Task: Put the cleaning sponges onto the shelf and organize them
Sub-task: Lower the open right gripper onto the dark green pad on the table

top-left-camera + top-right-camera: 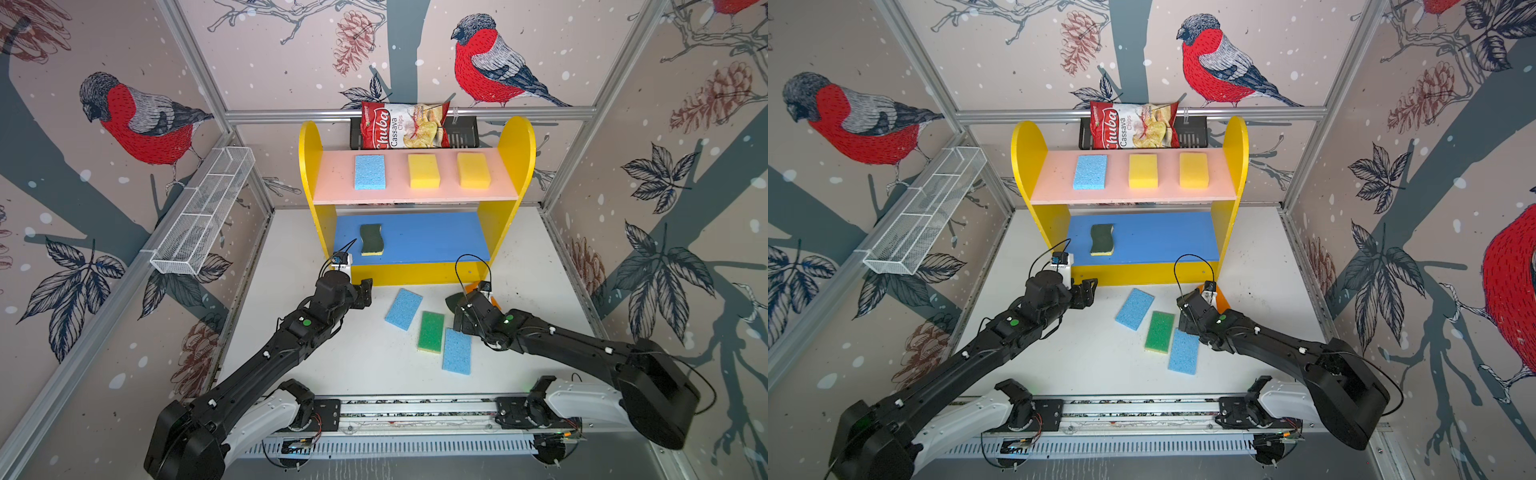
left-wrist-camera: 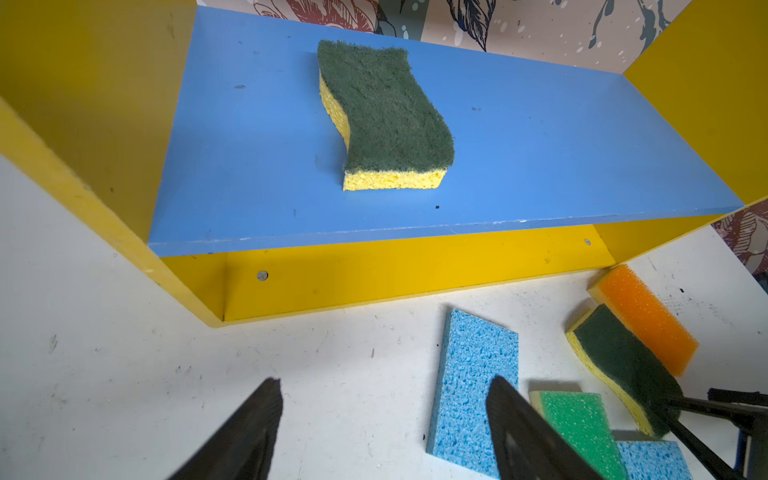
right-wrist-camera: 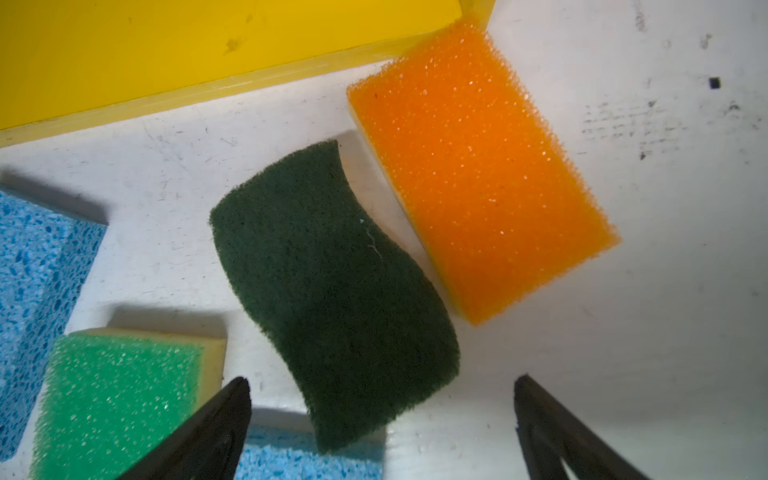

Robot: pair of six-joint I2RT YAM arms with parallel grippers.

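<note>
Lying centre-frame just beyond the right gripper [image 3: 382, 379], jaws spread and empty: dark-green wavy sponge [image 3: 332, 291], flat, scouring face up, beside the orange sponge [image 3: 482, 174]. Left gripper [image 2: 384, 379] likewise apart, empty.

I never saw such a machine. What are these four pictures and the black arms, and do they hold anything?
These are two black robot arms at a white table. Two pictures look down on the whole scene; the two others come from a camera on each wrist. The left end effector and the right end effector are open and hold nothing. The yellow wooden shelf carries a light blue foam sponge, two yellow sponges and a dark-green wavy sponge. On the table lie two more light blue sponges, a bright green sponge, an orange sponge and a second dark-green wavy sponge.
</note>
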